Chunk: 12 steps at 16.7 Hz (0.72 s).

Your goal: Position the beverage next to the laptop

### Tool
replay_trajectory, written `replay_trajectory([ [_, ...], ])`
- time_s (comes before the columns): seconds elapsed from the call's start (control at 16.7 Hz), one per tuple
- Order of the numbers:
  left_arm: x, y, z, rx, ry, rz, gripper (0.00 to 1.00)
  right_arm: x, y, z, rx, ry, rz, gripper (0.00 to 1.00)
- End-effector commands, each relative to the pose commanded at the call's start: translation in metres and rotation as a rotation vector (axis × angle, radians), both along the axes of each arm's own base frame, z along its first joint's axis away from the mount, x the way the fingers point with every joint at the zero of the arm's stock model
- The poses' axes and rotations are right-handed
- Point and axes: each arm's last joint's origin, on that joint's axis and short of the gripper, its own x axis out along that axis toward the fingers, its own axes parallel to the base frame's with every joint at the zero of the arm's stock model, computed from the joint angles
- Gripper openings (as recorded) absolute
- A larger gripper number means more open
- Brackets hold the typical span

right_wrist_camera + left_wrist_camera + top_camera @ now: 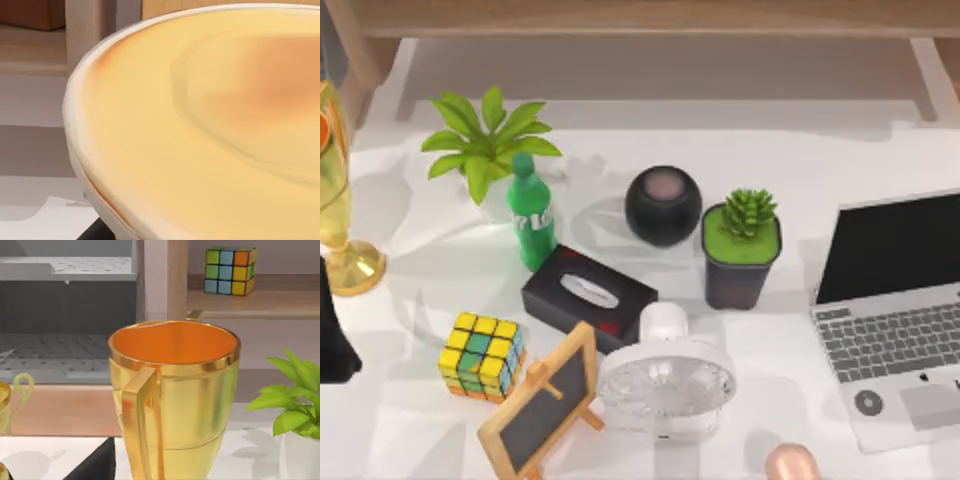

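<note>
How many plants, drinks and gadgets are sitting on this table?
Plants: 2, the leafy plant and the potted succulent.
Drinks: 1, the green soda bottle.
Gadgets: 3, the laptop, the white fan and the round black speaker.
Total: 6.

Between the beverage (531, 211) and the laptop (890, 310) stand a black speaker (663, 205) and potted succulent (741, 248).

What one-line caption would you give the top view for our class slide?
Green soda bottle stands upright by the leafy plant, far left of the open laptop, with tissue box and potted succulent between.
</note>
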Motion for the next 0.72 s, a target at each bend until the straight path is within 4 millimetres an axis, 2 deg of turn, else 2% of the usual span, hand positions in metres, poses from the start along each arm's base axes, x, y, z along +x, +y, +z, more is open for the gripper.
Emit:
replay_trajectory([
  [0.3,0.000,0.000,0.000,0.000,0.000,0.000,1.00,-0.030,0.004,0.005,0.009,0.040,0.004,0.00],
  [0.72,0.000,0.000,0.000,0.000,0.000,0.000,1.00,-0.067,0.015,-0.006,0.047,0.111,0.020,0.00],
])
